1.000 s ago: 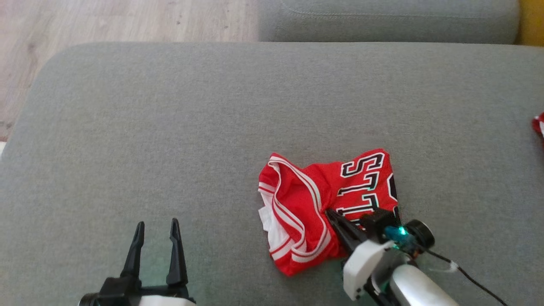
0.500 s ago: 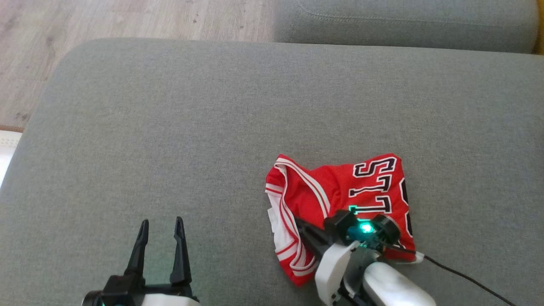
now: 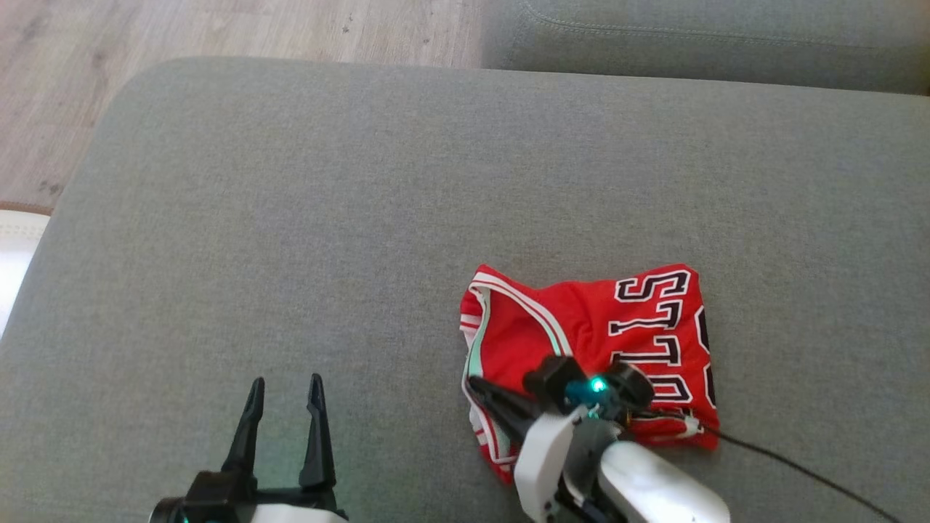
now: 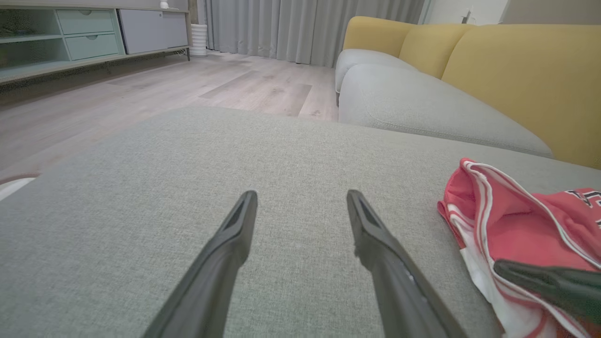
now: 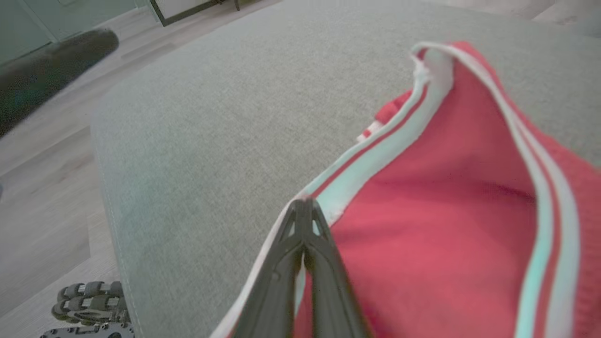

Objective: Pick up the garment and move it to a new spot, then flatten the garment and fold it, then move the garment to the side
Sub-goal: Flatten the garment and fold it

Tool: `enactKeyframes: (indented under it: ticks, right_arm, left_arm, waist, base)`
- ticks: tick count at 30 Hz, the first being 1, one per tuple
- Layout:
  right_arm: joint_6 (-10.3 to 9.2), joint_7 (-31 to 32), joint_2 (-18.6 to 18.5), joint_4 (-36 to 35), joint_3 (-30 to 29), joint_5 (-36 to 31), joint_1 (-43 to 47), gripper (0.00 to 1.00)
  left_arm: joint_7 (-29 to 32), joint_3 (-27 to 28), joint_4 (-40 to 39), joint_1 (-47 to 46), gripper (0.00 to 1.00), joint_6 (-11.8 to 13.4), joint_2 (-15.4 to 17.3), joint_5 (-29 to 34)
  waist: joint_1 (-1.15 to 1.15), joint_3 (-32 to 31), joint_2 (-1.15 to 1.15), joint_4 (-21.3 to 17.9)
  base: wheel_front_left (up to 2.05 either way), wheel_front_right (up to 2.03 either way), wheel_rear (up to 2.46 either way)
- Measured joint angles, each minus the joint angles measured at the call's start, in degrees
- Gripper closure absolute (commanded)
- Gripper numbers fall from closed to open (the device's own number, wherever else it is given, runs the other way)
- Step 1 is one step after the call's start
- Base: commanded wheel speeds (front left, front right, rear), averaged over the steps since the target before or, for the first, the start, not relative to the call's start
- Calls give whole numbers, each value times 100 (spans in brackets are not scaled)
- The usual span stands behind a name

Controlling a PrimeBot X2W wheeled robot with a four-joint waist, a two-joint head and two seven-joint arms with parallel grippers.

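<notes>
A red garment (image 3: 581,327) with white trim and black-and-white lettering lies crumpled on the grey ottoman (image 3: 327,218), right of centre near the front. My right gripper (image 3: 476,383) is shut, its fingers lying across the garment's left trimmed edge. In the right wrist view the closed tips (image 5: 304,203) rest at the white trim of the garment (image 5: 446,211); no cloth shows between them. My left gripper (image 3: 285,381) stands open over bare cushion to the left. The left wrist view shows its spread fingers (image 4: 301,195), the garment (image 4: 516,220) to the right, and the right gripper's dark finger (image 4: 540,277) on it.
A grey sofa seat (image 3: 690,36) lies beyond the ottoman, with a yellow backrest (image 4: 516,70). Wooden floor (image 3: 218,29) is at the far left, and a white rug edge (image 3: 14,247) beside the ottoman. A black cable (image 3: 799,472) trails from my right wrist.
The head camera has shifted, moving the whole picture right. My shut right gripper has slid left across the garment, from its middle to its left trimmed edge. The left gripper stays open.
</notes>
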Motion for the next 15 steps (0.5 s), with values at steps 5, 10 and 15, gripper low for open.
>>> enactKeyframes:
  ticks: [5,10,15]
  right_arm:
    - [0,-152,1,-26,71,267,-229,100]
    - [0,-423,2,-94,-256,291,-227,100]
    - [0,-684,2,-255,-970,-30,-154,51]
  left_arm:
    - [0,33,27,-3,0,0,0,0]
    - [0,190,40,1,0,0,0,2]
    - [0,288,37,18,0,-2,0,5]
  waist:
    - [0,-28,0,-76]
    - [0,-121,0,-276]
    - [0,-239,0,-467]
  base:
    - [0,0,0]
    - [0,0,0]
    - [0,0,0]
